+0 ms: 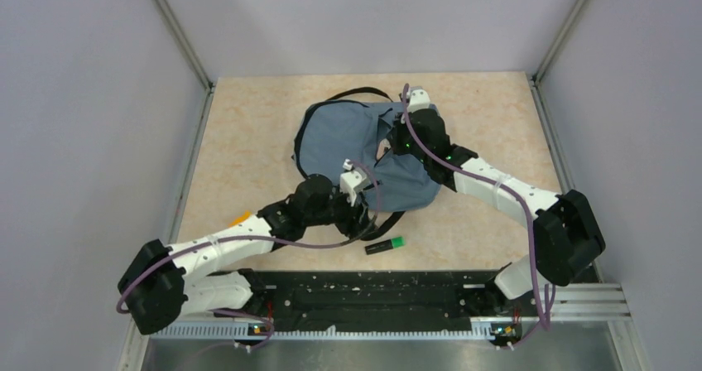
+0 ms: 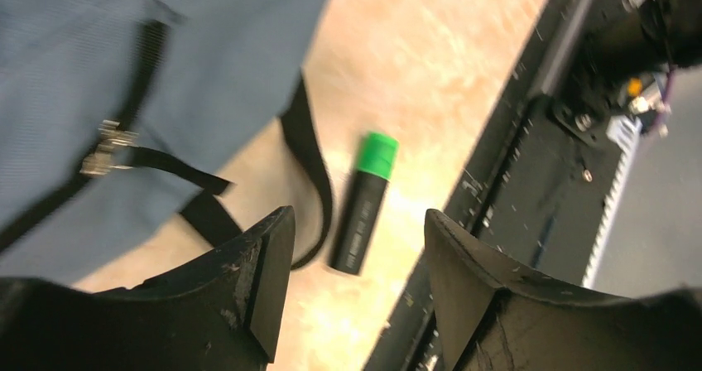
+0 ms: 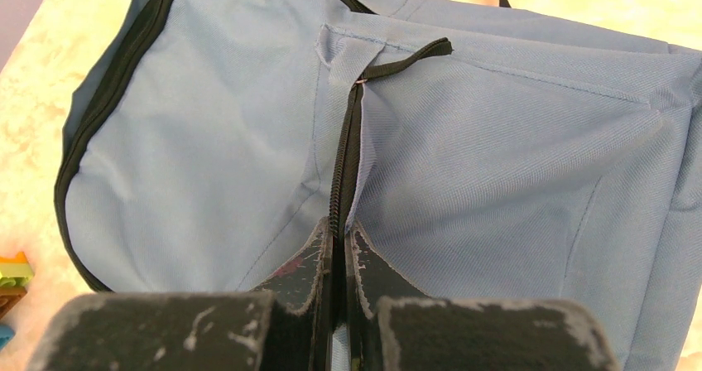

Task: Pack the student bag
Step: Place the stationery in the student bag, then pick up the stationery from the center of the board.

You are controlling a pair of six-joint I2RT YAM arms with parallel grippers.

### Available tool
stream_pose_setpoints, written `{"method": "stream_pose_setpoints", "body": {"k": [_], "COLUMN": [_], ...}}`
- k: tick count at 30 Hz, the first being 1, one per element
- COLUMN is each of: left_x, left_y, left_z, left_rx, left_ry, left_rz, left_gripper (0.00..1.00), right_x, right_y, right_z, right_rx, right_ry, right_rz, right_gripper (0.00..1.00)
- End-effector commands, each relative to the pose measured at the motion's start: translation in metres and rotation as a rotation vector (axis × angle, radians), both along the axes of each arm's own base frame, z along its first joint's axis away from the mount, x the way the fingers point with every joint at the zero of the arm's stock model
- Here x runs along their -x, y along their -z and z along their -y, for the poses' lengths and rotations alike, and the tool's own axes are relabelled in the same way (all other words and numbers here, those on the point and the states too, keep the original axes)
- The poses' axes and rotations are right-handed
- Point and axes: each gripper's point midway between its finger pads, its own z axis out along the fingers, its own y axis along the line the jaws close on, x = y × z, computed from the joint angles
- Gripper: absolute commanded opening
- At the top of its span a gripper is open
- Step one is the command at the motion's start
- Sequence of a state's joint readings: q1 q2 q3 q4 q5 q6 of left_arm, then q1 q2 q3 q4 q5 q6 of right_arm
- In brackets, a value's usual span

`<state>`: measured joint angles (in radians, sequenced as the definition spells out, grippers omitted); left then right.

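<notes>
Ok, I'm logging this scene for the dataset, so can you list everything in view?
student bag: one, slate-blue with black straps and zippers, lying mid-table.
marker: one, black with green cap, on the table beside a bag strap, near side.
small object: one, orange, by the left arm, mostly hidden.
table: one, beige.
mounting rail: one, black, near edge.
left gripper: one, black, open, over the marker.
right gripper: one, black, shut on the student bag's pocket zipper.

Probably a robotics lab cell: plain grey walls (image 1: 83, 98) on aluminium posts (image 1: 179, 31) enclose a beige surface (image 1: 248, 139) with a black mounting rail (image 1: 372, 292).
</notes>
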<state>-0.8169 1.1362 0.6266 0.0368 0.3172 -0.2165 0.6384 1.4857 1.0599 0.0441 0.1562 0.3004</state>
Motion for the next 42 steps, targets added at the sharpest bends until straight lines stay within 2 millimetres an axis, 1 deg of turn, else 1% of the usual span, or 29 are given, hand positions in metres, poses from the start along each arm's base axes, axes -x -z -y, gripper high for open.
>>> {"method": "stream_pose_setpoints", "body": {"k": [1,3,6,12,15,16,21,24,27,29,30,32,33,35,38,40,42], "left_x": [0.029,0.033,0.036,0.030,0.028,0.028,0.028,0.030,0.033,0.040,0.045,0.051,0.052,0.051,0.049,0.044,0.039], "left_y": [0.013,0.026,0.035,0.061,0.064,0.064,0.066,0.059,0.046,0.039,0.040,0.050,0.059,0.074,0.089,0.096,0.096], "left_z": [0.010,0.012,0.020,0.030,0.036,0.038,0.044,0.046,0.047,0.048,0.049,0.047,0.044,0.040,0.035,0.034,0.035], "left_rx": [0.000,-0.013,-0.020,-0.099,-0.103,-0.103,-0.101,-0.084,-0.071,-0.065,-0.071,-0.095,-0.118,-0.168,-0.232,-0.266,-0.270], "left_ry": [0.085,0.087,0.106,0.133,0.154,0.162,0.180,0.166,0.160,0.180,0.196,0.219,0.222,0.220,0.215,0.202,0.189], "left_rz": [-0.023,-0.052,-0.075,-0.059,-0.057,-0.056,-0.060,-0.035,0.013,0.022,0.012,-0.012,-0.023,-0.032,-0.043,-0.033,-0.018], "left_gripper": [0.64,0.64,0.64,0.64,0.64,0.64,0.64,0.64,0.64,0.64,0.63,0.62,0.62,0.62,0.62,0.62,0.62], "right_x": [-0.005,-0.012,-0.028,-0.059,-0.074,-0.076,-0.096,-0.103,-0.107,-0.109,-0.109,-0.110,-0.110,-0.109,-0.107,-0.105,-0.103], "right_y": [-0.050,-0.052,-0.048,-0.046,-0.044,-0.040,-0.034,-0.029,-0.023,-0.018,-0.017,-0.017,-0.016,-0.017,-0.017,-0.017,-0.017], "right_z": [-0.003,-0.002,0.004,0.012,0.013,0.016,0.022,0.024,0.025,0.024,0.025,0.023,0.022,0.019,0.018,0.018,0.019], "right_rx": [-0.086,-0.064,-0.028,0.002,0.030,0.048,0.062,0.075,0.091,0.095,0.095,0.084,0.081,0.070,0.062,0.061,0.059], "right_ry": [0.013,0.026,0.054,0.067,0.071,0.073,0.084,0.088,0.091,0.088,0.087,0.083,0.079,0.069,0.059,0.057,0.055], "right_rz": [0.122,0.138,0.128,0.104,0.093,0.079,0.058,0.049,0.037,0.025,0.021,0.019,0.018,0.015,0.012,0.009,0.008], "right_gripper": [0.00,0.00,0.00,0.00,0.00,0.00,0.00,0.00,0.00,0.00,0.00,0.00,0.00,0.00,0.00,0.00,0.00]}}
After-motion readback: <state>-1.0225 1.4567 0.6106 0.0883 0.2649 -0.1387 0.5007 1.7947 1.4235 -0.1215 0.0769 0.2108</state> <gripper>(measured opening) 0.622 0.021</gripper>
